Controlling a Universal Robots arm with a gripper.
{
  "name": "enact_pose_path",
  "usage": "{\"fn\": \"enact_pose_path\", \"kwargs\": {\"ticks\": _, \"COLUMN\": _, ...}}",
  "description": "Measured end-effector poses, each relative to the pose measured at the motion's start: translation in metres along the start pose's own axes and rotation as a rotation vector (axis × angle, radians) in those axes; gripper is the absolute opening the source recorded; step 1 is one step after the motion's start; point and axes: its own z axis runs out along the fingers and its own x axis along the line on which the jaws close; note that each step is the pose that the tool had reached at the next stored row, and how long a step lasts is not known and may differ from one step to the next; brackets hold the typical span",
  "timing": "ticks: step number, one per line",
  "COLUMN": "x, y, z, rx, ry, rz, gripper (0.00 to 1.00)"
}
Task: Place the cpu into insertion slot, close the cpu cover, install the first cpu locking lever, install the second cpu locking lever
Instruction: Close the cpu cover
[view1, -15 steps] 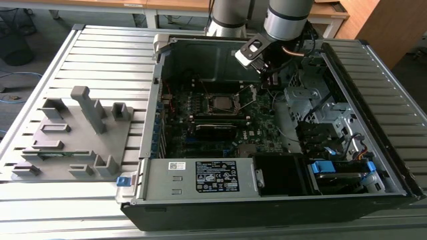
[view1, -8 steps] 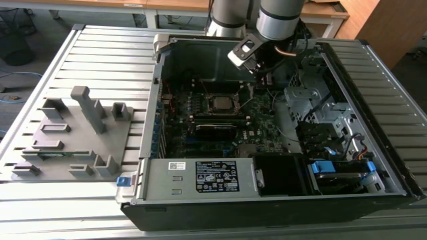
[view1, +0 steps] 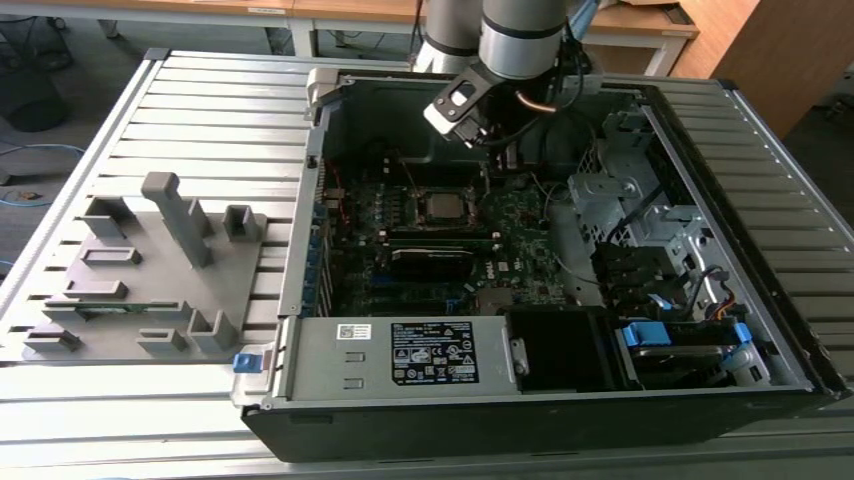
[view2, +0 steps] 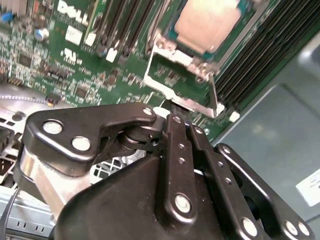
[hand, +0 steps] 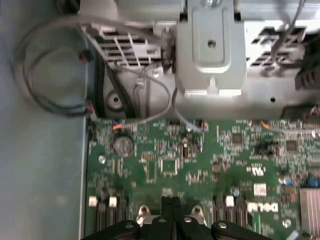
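The gripper (view2: 183, 118) hung just beside the cpu cover (view2: 172, 52), fingers pressed together, seemingly on nothing, though the tips were partly hidden. The cpu (view2: 207, 22) lay in the insertion slot (view1: 422, 206) — cover down around it.

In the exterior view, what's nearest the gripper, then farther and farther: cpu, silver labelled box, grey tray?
1. cpu, on the board close beside the gripper.
2. silver labelled box, at the case's near edge.
3. grey tray, outside the case, on the exterior view's left.
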Motion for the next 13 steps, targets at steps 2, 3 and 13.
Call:
{"fn": "enact_pose_path", "kwargs": {"ticks": 2, "x": -0.0001, "y": -0.0077, "z": -0.0007, "rx": -0.0064, "ry": -0.0003, "rz": 0.0, "gripper": 0.11}}
{"fn": "enact_pose_path", "kwargs": {"ticks": 3, "x": -0.0002, "y": -0.0112, "z": -0.0009, "rx": -0.009, "ry": -0.0003, "rz": 0.0, "gripper": 0.11}}
{"fn": "enact_pose_path", "kwargs": {"ticks": 13, "x": -0.0003, "y": -0.0184, "z": -0.0012, "rx": -0.0108, "ry": 0.0, "rz": 0.0, "gripper": 0.11}}
